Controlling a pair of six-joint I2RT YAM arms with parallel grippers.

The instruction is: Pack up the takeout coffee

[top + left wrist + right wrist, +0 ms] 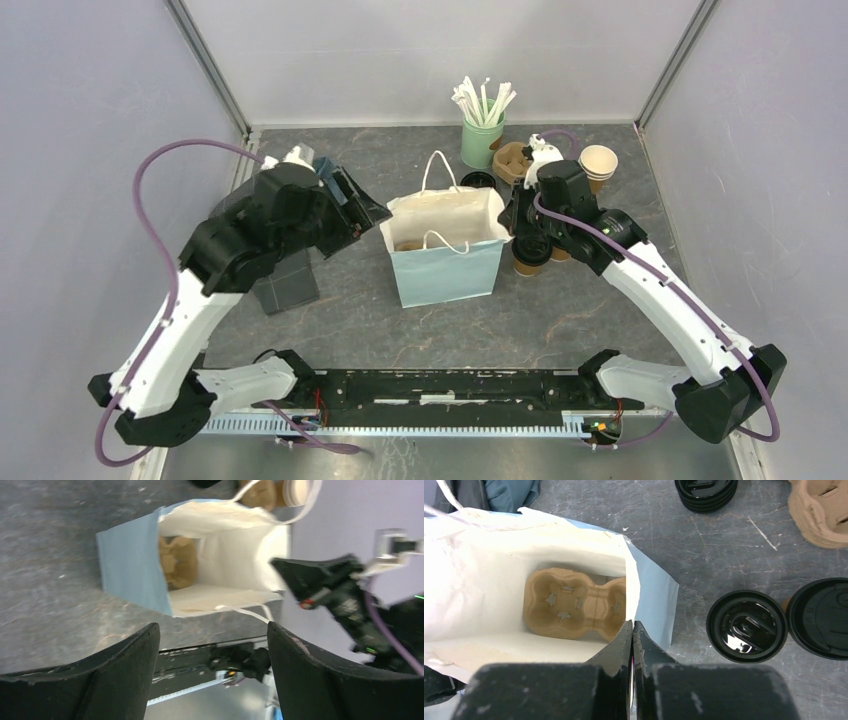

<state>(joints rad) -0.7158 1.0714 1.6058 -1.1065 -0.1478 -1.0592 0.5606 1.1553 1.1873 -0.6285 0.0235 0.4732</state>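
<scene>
Two lidded coffee cups stand on the table right of the bag, black lids up: one (746, 626) nearer the bag, one (821, 617) cut by the frame edge. In the top view they (528, 262) are partly hidden under my right arm. The light-blue paper bag (445, 270) stands open with a brown cup carrier (574, 602) at its bottom. My right gripper (632, 625) is shut on the bag's right rim (636, 587). My left gripper (212, 632) is open and empty, left of the bag (130, 560).
A stack of black lids (706, 492) and a stack of brown carriers (819, 515) lie behind the bag. A green cup of straws (482, 135) and lidless cups (598, 165) stand at the back. A dark grey box (285, 280) sits under my left arm.
</scene>
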